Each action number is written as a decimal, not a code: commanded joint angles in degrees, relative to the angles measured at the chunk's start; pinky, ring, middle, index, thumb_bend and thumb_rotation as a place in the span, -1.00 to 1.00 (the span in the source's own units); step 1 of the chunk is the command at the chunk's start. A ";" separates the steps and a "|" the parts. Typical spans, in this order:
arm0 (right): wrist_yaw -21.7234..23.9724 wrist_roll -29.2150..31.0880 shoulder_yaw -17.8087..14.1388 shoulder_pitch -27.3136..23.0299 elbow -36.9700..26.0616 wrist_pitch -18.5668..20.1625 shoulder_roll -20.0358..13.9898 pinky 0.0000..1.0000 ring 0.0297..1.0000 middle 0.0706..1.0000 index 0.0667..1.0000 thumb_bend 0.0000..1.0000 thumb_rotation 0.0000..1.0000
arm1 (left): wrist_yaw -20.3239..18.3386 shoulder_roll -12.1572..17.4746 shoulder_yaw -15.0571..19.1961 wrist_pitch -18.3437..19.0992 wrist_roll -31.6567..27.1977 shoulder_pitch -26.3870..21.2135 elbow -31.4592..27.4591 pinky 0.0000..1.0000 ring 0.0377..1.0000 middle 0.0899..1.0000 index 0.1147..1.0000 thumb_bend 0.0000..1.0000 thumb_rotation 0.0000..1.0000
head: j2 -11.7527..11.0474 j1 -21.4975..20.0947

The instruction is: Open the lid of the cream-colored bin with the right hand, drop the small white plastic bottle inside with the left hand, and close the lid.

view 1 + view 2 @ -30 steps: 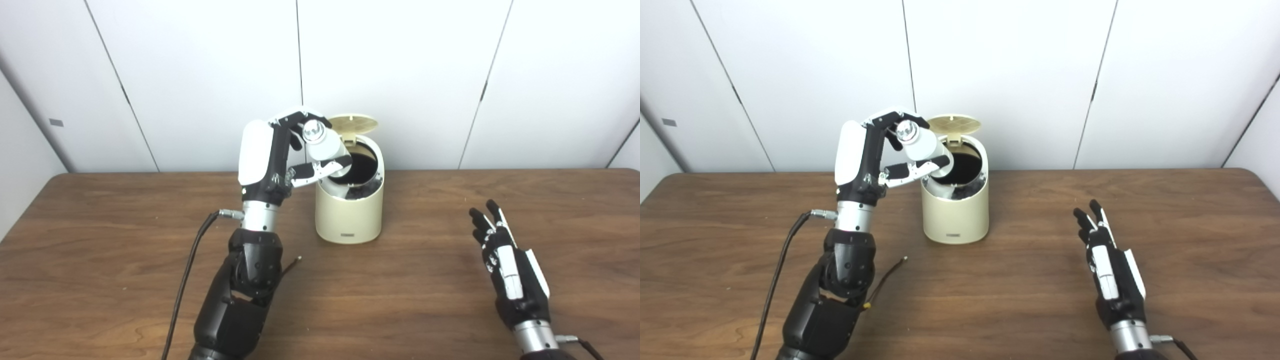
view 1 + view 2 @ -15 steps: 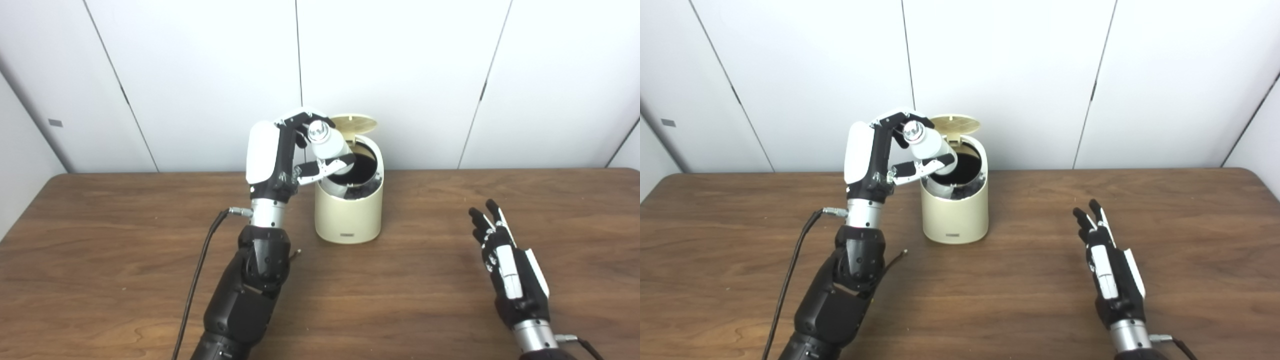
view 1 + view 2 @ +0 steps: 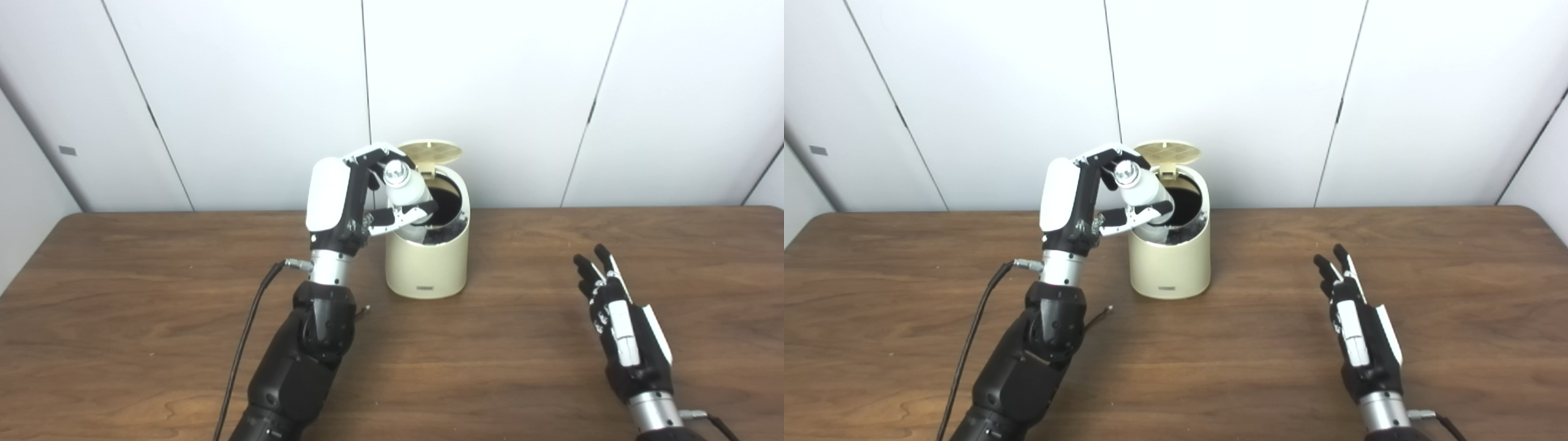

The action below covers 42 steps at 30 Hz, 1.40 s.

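The cream-colored bin stands upright on the wooden table, toward 12 o'clock of the work area, near the white wall panels. Its lid is raised, hinged at the far rim, and the dark interior is exposed.

The left hand is lifted at the bin's 9 o'clock, fingers and thumb clamped on the small white plastic bottle. The bottle is tilted, silver cap end up toward 11 o'clock, lower end dipping into the bin's mouth (whether it touches the rim cannot be told). A black cable runs from the left wrist down toward 7 o'clock.

The right hand is at 4 o'clock, well apart from the bin, fingers spread and extended toward 12 o'clock, holding nothing; whether it touches the table cannot be told.
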 commanded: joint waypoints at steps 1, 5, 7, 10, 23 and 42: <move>-0.13 0.85 0.84 2.76 2.86 -0.87 1.86 0.95 0.93 0.82 1.00 0.27 0.86 | 1.47 0.35 -0.19 -1.74 0.65 -2.67 -0.08 -0.28 -0.16 -0.06 -0.23 -0.05 -1.00 | 0.02 -0.06; 0.09 0.54 0.99 2.72 3.15 -1.28 1.54 0.98 0.94 0.83 1.00 0.28 0.89 | 1.99 0.57 -0.30 -2.27 1.01 -2.68 0.79 -0.30 -0.16 -0.07 -0.25 -0.05 -1.00 | 0.06 0.08; 0.12 0.90 0.91 2.76 2.97 -0.96 1.66 0.94 0.92 0.81 1.00 0.27 0.87 | 1.90 0.62 -0.25 -2.06 1.12 -2.66 0.81 -0.29 -0.17 -0.06 -0.24 -0.05 -1.00 | 0.06 0.08; -0.03 0.61 0.95 2.85 2.64 -0.58 1.61 0.94 0.91 0.80 1.00 0.28 0.86 | 0.85 0.46 0.13 -0.91 0.41 -2.46 0.29 -0.38 -0.23 0.00 -0.14 -0.06 -1.00 | 0.14 0.11; 0.04 0.24 0.97 2.79 3.01 -1.21 1.39 0.93 0.90 0.77 1.00 0.27 0.87 | -8.20 1.85 -1.17 9.32 2.02 -1.86 -4.82 -0.12 0.00 0.16 0.14 0.98 -0.86 | 0.09 0.08; -0.10 0.41 0.41 2.33 4.56 -1.83 1.05 0.95 0.89 0.74 0.99 0.28 0.85 | -7.10 2.33 -1.61 7.77 1.28 -1.96 -5.78 0.00 0.06 0.14 0.11 1.00 -0.65 | 0.00 0.92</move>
